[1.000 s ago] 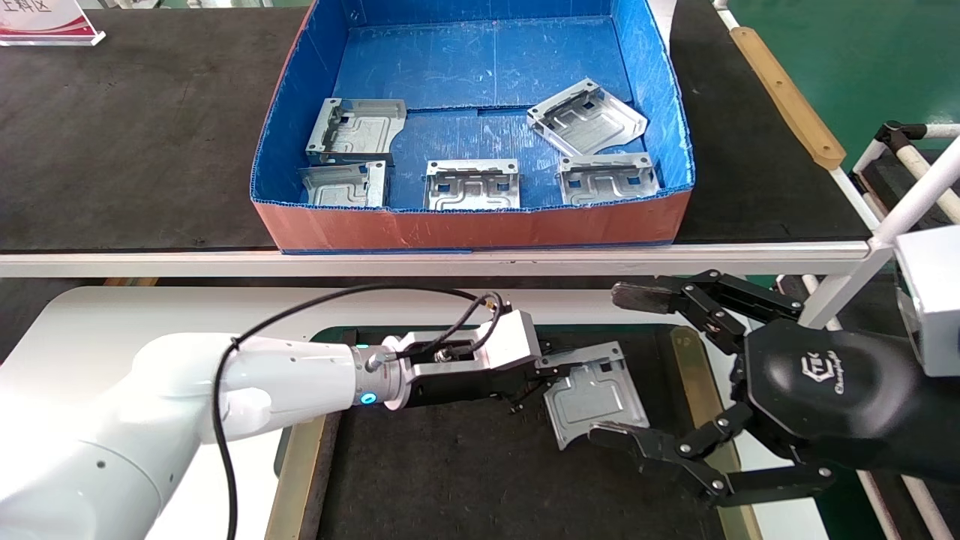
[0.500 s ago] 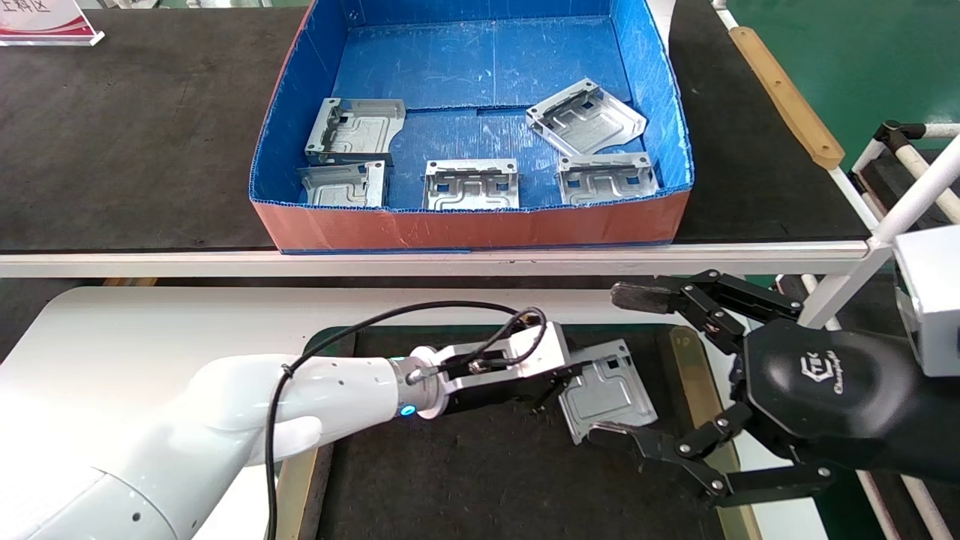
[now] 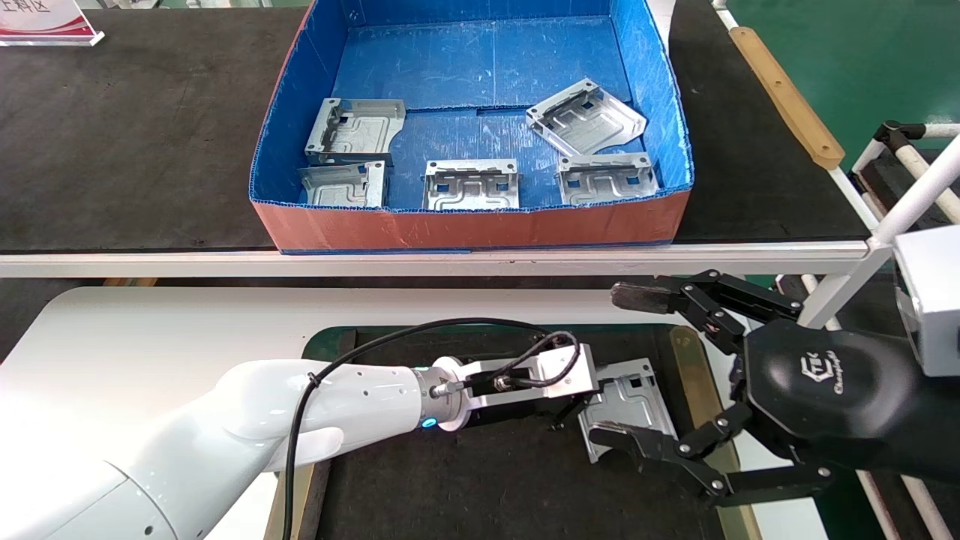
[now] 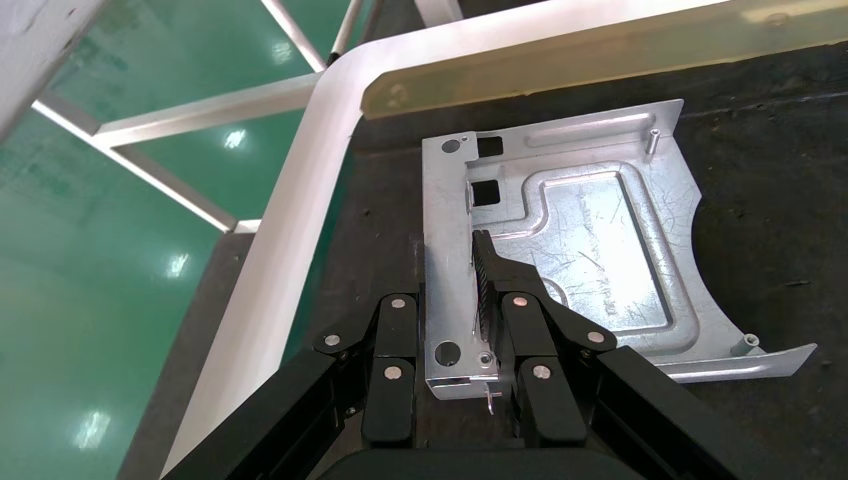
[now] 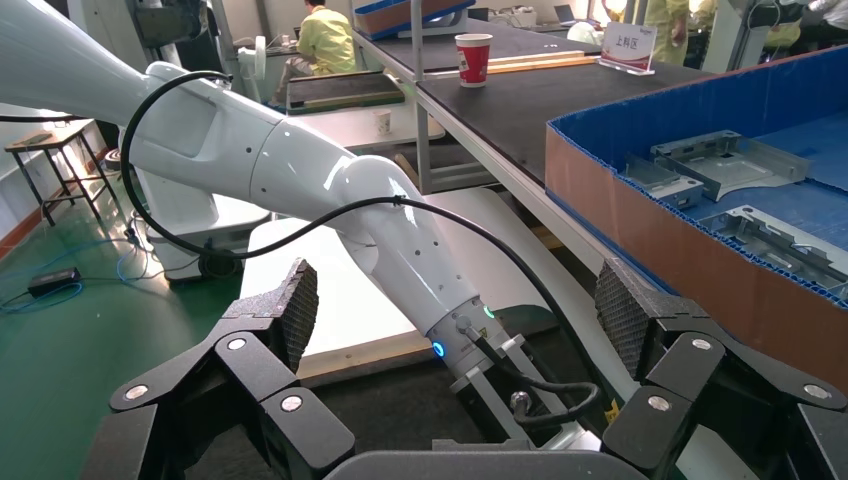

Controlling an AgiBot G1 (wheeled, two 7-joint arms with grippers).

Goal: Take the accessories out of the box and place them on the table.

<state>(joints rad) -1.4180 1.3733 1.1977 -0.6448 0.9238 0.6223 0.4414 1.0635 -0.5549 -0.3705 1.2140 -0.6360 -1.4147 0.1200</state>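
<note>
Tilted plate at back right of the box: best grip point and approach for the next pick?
Judging from the head view, take the tilted plate by its raised upturned flange on the far-left edge, coming from above. That edge sits off the box floor, so pincer fingers can likely straddle it; the flat plates offer less.

Head looks down; wrists close over table (image 3: 150, 322).

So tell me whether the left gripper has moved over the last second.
Yes. The left gripper, shut on a plate, has carried it rightward across the mat toward the brass strip at the table's right edge.
</note>
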